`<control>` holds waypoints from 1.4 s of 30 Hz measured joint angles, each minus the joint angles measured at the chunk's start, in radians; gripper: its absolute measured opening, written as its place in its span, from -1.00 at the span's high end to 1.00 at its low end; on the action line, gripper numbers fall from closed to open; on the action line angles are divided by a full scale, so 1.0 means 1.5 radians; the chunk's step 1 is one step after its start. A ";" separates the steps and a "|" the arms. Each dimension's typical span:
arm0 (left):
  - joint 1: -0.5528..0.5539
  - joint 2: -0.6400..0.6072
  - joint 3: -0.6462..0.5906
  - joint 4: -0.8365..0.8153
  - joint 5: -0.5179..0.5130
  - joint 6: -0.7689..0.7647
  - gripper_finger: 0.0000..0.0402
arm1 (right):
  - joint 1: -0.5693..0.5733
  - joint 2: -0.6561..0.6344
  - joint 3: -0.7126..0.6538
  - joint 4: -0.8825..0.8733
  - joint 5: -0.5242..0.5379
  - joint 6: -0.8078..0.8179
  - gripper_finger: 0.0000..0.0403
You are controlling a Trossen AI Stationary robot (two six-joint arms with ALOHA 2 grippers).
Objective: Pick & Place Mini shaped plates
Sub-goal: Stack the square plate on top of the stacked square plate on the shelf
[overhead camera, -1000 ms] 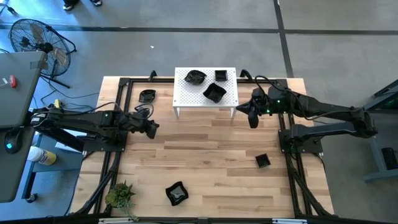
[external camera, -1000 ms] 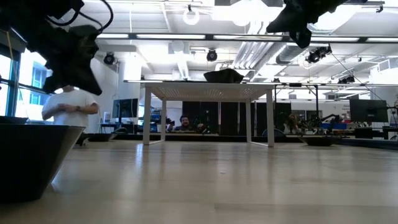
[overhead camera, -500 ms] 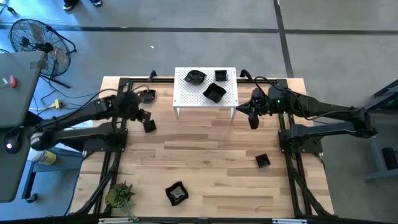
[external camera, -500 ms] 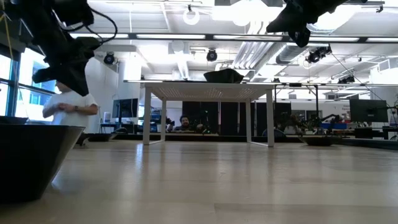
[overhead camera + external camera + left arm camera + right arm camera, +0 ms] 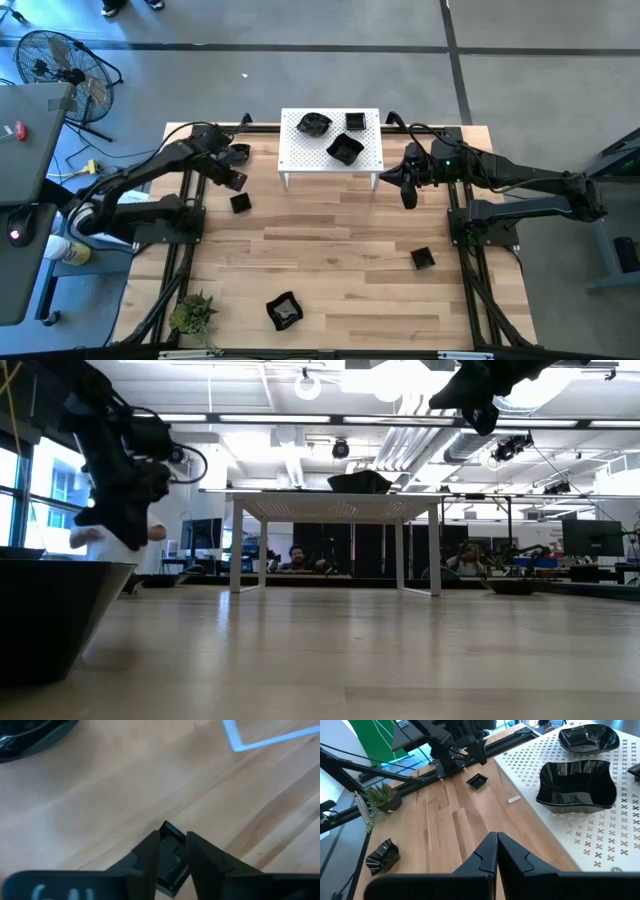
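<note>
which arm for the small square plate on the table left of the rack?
Left. The left tool hangs close to the small square plate, fingers apart, and its wrist view shows the plate between them. The right tool is shut and sits beyond the white rack's other end.

seven black mini plates (image 5: 345, 149), one rack (image 5: 300, 155), one plant (image 5: 193, 314)

Three plates (image 5: 344, 149) on rack (image 5: 296, 163), apparently.

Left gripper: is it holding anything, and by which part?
Nothing is held. The left gripper hangs open above a small square plate that lies free; the right gripper is shut and empty.
</note>
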 joint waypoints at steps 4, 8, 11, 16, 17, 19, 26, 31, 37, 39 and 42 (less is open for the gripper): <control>-0.001 0.057 0.000 0.013 -0.001 0.031 0.38 | 0.000 0.000 0.000 0.000 0.000 0.011 0.98; -0.001 0.111 0.000 0.012 0.000 0.063 0.35 | 0.000 0.000 0.000 0.000 0.000 0.013 0.97; -0.001 0.141 0.000 0.014 -0.001 0.064 0.35 | 0.000 0.000 0.000 0.000 0.000 0.013 0.99; -0.001 0.168 0.000 0.019 -0.001 0.065 0.35 | 0.000 0.000 0.000 0.000 0.004 0.012 0.98; -0.001 0.174 0.000 0.020 -0.001 0.066 0.35 | 0.000 0.000 0.000 0.000 0.006 0.011 0.97; -0.001 0.186 0.000 0.020 -0.011 0.065 0.35 | 0.000 0.000 0.000 0.000 0.007 0.011 0.97; -0.001 0.217 0.000 0.032 -0.018 0.064 0.44 | 0.000 0.000 0.000 0.000 0.008 0.009 0.99; -0.001 0.223 0.000 0.040 -0.006 0.072 0.77 | 0.000 0.000 0.000 0.000 0.008 0.009 0.97; -0.001 0.223 0.000 0.039 0.017 0.079 0.95 | 0.000 0.000 0.000 0.000 0.008 0.009 0.99; -0.001 0.223 0.000 0.035 0.024 0.079 0.87 | 0.000 0.000 0.000 0.000 0.008 0.009 0.99; -0.001 0.223 0.000 0.034 0.033 0.079 0.72 | 0.000 0.000 0.000 0.000 0.008 0.009 0.97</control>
